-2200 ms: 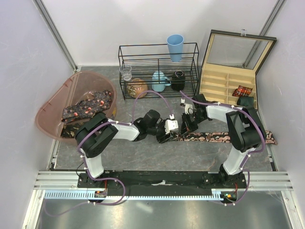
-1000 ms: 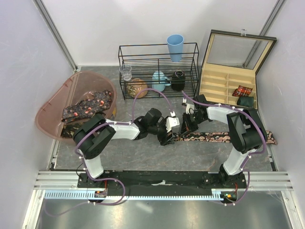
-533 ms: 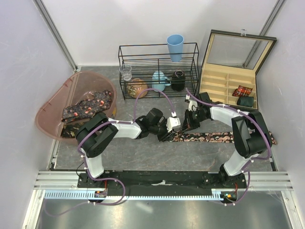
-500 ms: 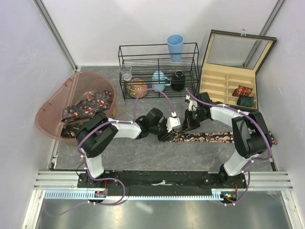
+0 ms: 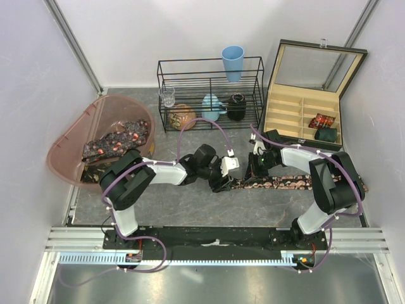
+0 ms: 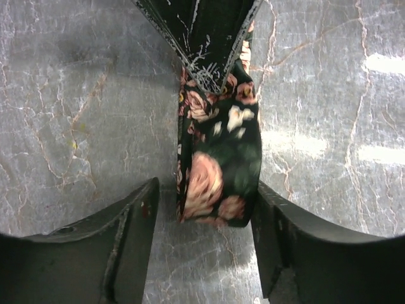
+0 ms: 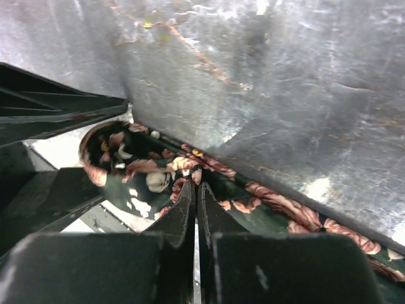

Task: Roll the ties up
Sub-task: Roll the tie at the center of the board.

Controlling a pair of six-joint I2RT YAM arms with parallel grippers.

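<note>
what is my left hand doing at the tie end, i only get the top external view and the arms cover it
observer: The left wrist view shows the left hand open, its fingers on either side of the tie end, with a gap on each side.
operator: ok and is the right hand gripping it
observer: The right hand is shut, its fingers pressed together with the tips down on the tie just behind that end. I see no fabric between them.
operator: any roll started there
observer: In the right wrist view the end is curled over into one small loose loop, not a tight coil.
</note>
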